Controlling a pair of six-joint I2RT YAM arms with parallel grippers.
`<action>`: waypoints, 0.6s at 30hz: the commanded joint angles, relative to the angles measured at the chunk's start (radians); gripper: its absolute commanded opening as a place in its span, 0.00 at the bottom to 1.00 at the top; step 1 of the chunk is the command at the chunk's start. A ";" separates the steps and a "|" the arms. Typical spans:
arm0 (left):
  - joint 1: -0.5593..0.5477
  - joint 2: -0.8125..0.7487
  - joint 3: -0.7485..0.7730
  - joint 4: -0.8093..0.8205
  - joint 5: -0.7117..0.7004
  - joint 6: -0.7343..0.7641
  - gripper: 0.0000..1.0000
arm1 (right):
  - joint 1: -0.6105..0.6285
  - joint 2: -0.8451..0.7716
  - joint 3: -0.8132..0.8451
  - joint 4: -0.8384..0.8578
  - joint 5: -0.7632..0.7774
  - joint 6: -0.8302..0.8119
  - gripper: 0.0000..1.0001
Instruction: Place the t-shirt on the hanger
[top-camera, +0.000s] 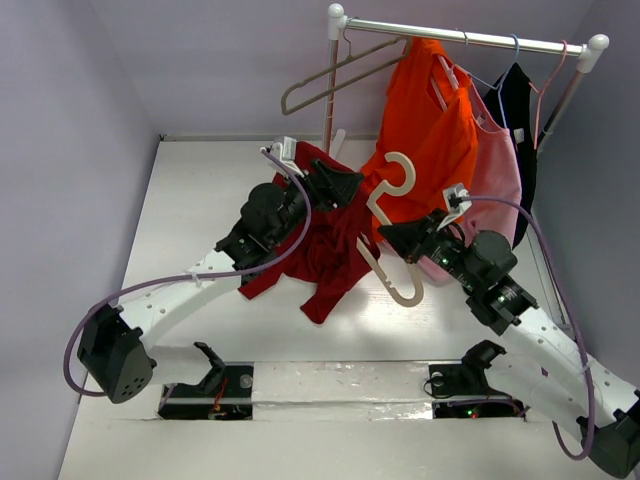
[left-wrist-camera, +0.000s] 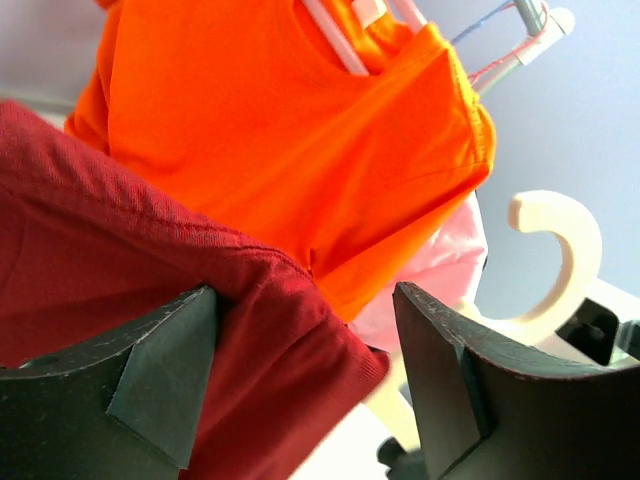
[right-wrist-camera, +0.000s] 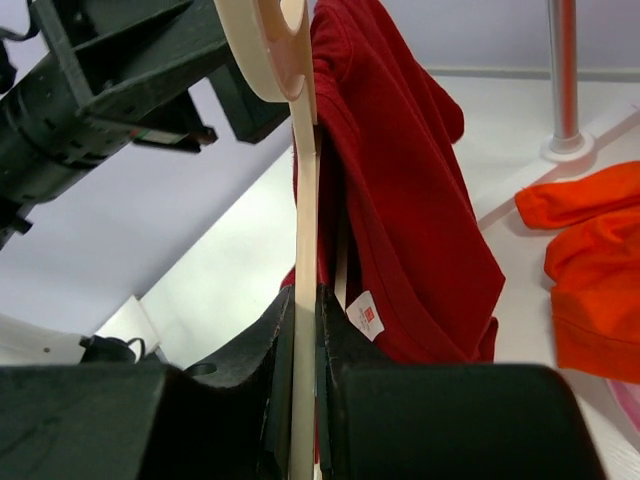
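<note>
Top external: your right claw (top-camera: 392, 235) pinches hanger (top-camera: 375, 207); left claw (top-camera: 345, 185), wide, is at t-shirt (top-camera: 325, 255), which hangs on hanger's one end. Threading step, I judge: next steer hanger's other shoulder inside t-shirt.

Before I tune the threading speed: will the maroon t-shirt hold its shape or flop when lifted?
Probably floppy: the t-shirt hangs in loose folds. Unclamped on the hanger's one end, it may slide off.
</note>
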 joint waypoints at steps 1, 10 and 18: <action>-0.012 -0.046 -0.052 0.099 -0.049 -0.092 0.66 | 0.005 0.019 0.048 0.121 0.014 -0.038 0.00; -0.033 -0.039 -0.132 0.210 -0.144 -0.193 0.69 | 0.050 0.063 0.059 0.165 -0.030 -0.133 0.00; -0.065 -0.011 -0.161 0.283 -0.196 -0.247 0.69 | 0.165 0.101 0.052 0.171 0.098 -0.233 0.00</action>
